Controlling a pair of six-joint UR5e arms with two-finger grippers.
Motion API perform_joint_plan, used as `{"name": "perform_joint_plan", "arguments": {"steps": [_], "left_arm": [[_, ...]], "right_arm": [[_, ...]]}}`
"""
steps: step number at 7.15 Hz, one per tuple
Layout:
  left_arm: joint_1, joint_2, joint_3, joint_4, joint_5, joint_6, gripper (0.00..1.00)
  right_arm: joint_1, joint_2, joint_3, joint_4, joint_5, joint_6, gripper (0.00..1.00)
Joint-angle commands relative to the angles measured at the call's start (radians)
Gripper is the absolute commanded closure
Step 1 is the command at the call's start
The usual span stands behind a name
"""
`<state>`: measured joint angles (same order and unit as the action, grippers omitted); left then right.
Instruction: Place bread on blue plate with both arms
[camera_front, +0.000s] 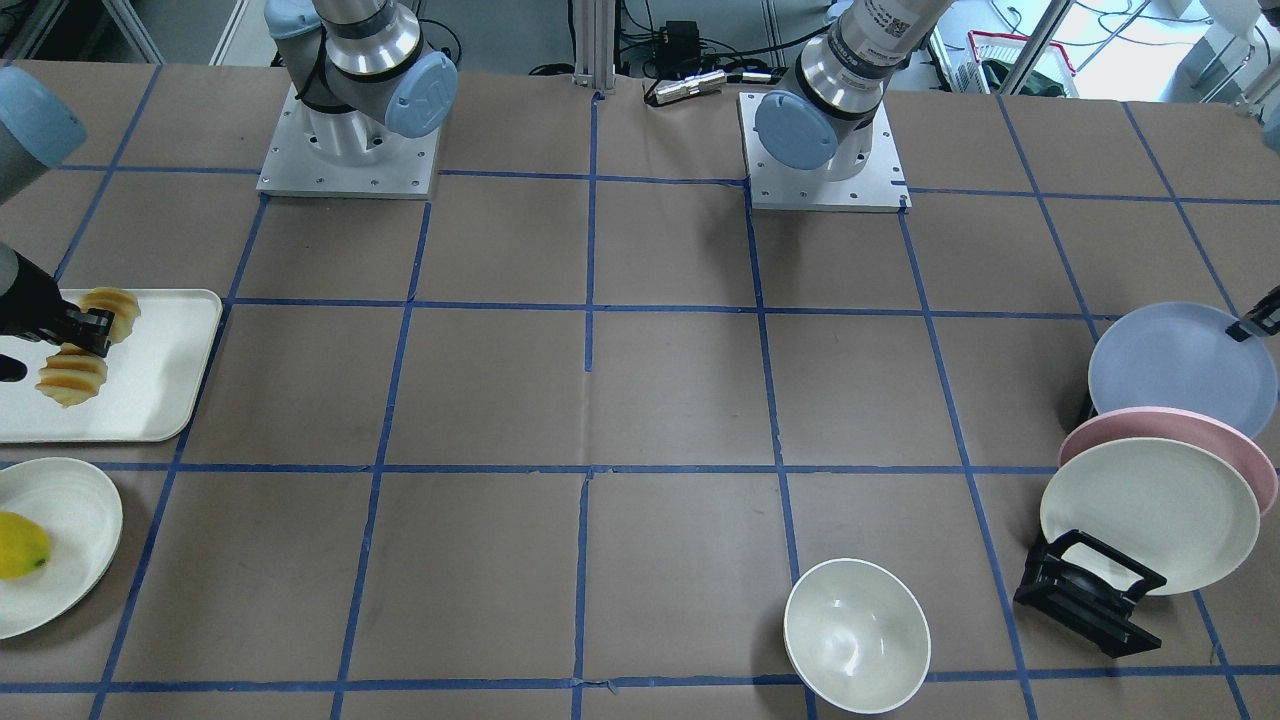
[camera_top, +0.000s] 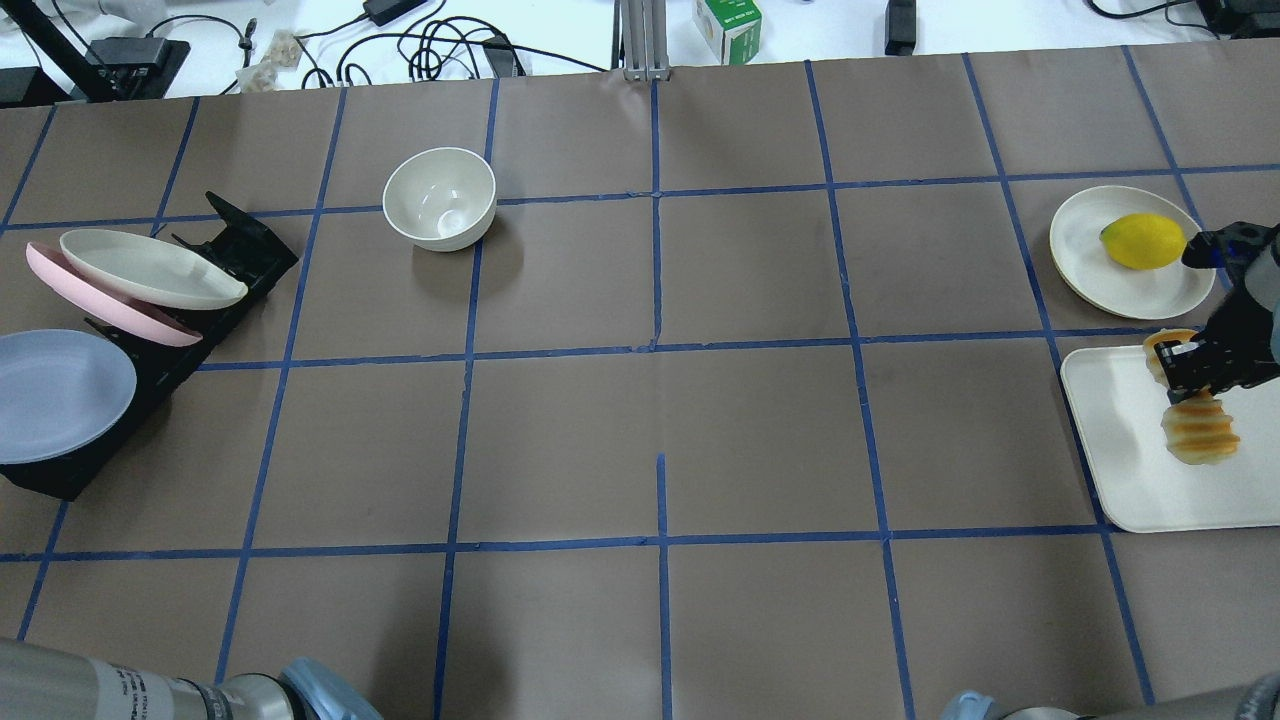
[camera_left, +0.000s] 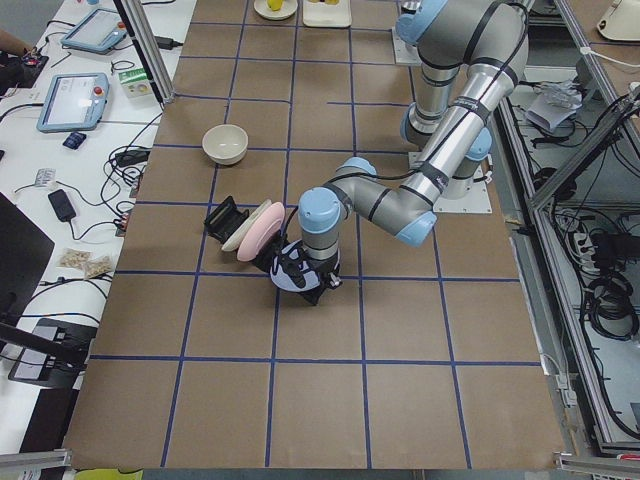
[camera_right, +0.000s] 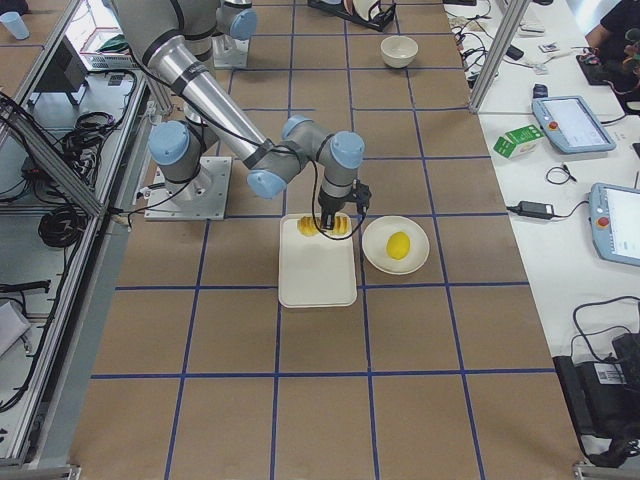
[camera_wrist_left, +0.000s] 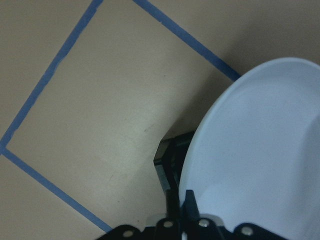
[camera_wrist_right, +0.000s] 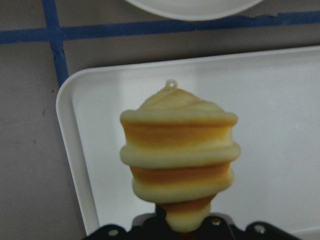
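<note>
Brown tabletop (camera_front: 680, 400) gridded with blue tape (camera_front: 590, 300); right gripper (camera_front: 95, 332) clamps bread (camera_wrist_right: 180, 160) at white tray (camera_front: 170, 380); left gripper (camera_front: 1250, 328), mostly cropped, pinches blue plate (camera_front: 1170, 370).

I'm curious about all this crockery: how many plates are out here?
4: the blue plate, pink plate and cream plate by the black rack, and a white plate under the lemon. None looks hidden.

light was bright and even, shadows soft. white bowl (camera_front: 857, 635) caught some glare, bread (camera_wrist_right: 179, 165) looked kinda blurry up close.
</note>
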<state>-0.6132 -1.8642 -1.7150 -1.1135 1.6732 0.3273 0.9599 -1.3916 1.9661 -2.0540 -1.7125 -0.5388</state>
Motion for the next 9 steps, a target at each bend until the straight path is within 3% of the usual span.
{"name": "perform_joint_plan", "arguments": {"steps": [1, 3, 4, 6, 9], "left_arm": [[0.006, 0.093, 0.005, -0.162, 0.034, 0.012, 1.00], [-0.009, 0.221, -0.001, -0.340, 0.023, 0.009, 1.00], [-0.049, 0.271, -0.012, -0.386, -0.006, 0.000, 1.00], [-0.210, 0.336, -0.046, -0.498, -0.103, -0.087, 1.00], [-0.577, 0.347, -0.104, -0.473, -0.237, -0.325, 1.00]], "right_arm": [[0.058, -0.012, -0.160, 0.238, 0.007, 0.079, 1.00], [0.170, -0.029, -0.286, 0.444, 0.008, 0.262, 1.00], [0.240, -0.046, -0.324, 0.481, 0.007, 0.328, 1.00], [0.313, -0.059, -0.329, 0.499, 0.008, 0.397, 1.00], [0.318, -0.067, -0.325, 0.524, 0.089, 0.434, 1.00]]}}
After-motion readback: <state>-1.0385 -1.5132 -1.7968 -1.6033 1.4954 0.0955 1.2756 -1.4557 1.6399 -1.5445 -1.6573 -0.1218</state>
